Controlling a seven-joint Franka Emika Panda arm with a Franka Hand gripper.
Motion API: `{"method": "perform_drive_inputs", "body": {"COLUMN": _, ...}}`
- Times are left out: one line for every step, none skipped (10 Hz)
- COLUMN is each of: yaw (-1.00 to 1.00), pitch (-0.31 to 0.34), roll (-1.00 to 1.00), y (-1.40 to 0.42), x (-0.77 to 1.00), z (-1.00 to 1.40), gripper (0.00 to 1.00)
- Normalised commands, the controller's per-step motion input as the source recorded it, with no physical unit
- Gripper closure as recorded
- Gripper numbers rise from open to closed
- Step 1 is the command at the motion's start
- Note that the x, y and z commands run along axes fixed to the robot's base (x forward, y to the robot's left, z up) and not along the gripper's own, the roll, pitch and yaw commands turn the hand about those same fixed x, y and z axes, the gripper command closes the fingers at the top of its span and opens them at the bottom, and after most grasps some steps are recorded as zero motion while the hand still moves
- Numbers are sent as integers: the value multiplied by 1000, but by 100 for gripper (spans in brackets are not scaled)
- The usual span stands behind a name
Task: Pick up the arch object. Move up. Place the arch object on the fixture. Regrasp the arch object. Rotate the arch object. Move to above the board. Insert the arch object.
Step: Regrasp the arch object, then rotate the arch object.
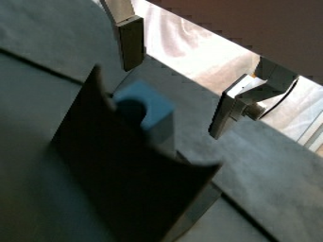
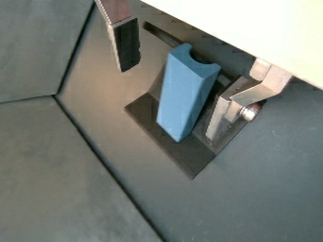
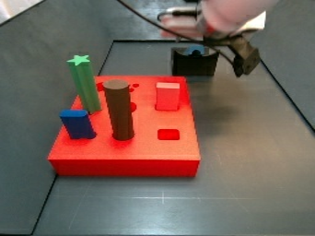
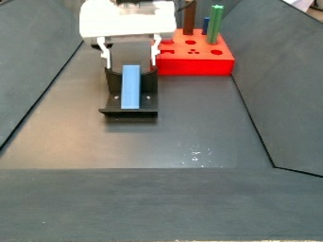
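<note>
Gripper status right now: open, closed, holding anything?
End effector: open, holding nothing. It hangs at the fixture, fingers either side of the arch object resting on it, apart from it.

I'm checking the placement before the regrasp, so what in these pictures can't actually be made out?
- Arch object: in a side view it is hidden behind the gripper and the fixture; in a wrist view the fixture covers all but one end.
- How the arch object sits in the fixture's dip: its underside is hidden in every view.
- Board: in a side view the gripper's body hides its far left corner.
- Gripper: fingers stand apart, touching nothing.
</note>
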Motion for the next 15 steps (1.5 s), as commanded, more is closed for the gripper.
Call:
{"method": "perform_drive_inputs", "body": {"yaw": -20, "pitch": -14, "roll": 67, "y": 14, "x": 84, "z": -613, "gripper": 0}}
{"method": "perform_drive_inputs", "body": {"yaw": -12, "pitch": -9, "roll": 63, "y": 10, "x": 79, "z": -473, "gripper": 0}}
{"method": "perform_drive_inputs", "body": {"yaw": 5, "pitch": -13, "roll": 57, "y": 11, "x": 69, "z": -295, "gripper": 0}}
{"method": "perform_drive_inputs", "body": {"yaw": 16, "pitch": -4, "roll": 46, "y": 7, "x": 36, "z": -189, "gripper": 0}}
{"method": "perform_drive_inputs", "body": {"yaw": 0, "pitch": 0, "roll": 0, "y": 0, "x": 0, "z": 0, "gripper": 100}}
{"method": "perform_drive_inputs", "body": {"yaw": 0, "pitch": 0, "roll": 0, "y": 125, "x": -854, "z": 1000, "gripper": 100}}
{"method": "perform_drive_inputs", "body": {"yaw": 2, "pitch": -23, "roll": -26, "y": 120, "x": -852, "z": 1000, "gripper": 100}}
{"method": "perform_drive_inputs", "body": {"yaw": 8, "pitch": -51, "roll": -63, "y": 114, "x": -853, "z": 1000, "gripper": 100}}
{"method": "perform_drive_inputs", "body": {"yaw": 14, "pitch": -62, "roll": -77, "y": 105, "x": -855, "z": 1000, "gripper": 100}}
{"method": "perform_drive_inputs", "body": {"yaw": 8, "pitch": -69, "roll": -80, "y": 99, "x": -862, "z": 1000, "gripper": 100}}
{"method": "perform_drive_inputs", "body": {"yaw": 4, "pitch": -72, "roll": -84, "y": 95, "x": -868, "z": 1000, "gripper": 100}}
{"method": "perform_drive_inputs", "body": {"yaw": -7, "pitch": -71, "roll": -87, "y": 91, "x": -878, "z": 1000, "gripper": 100}}
{"method": "perform_drive_inputs", "body": {"yaw": -21, "pitch": -69, "roll": -93, "y": 82, "x": -887, "z": 1000, "gripper": 100}}
{"method": "perform_drive_inputs", "body": {"yaw": -34, "pitch": -63, "roll": -96, "y": 78, "x": -893, "z": 1000, "gripper": 100}}
{"method": "perform_drive_inputs", "body": {"yaw": -50, "pitch": -53, "roll": -98, "y": 71, "x": -896, "z": 1000, "gripper": 100}}
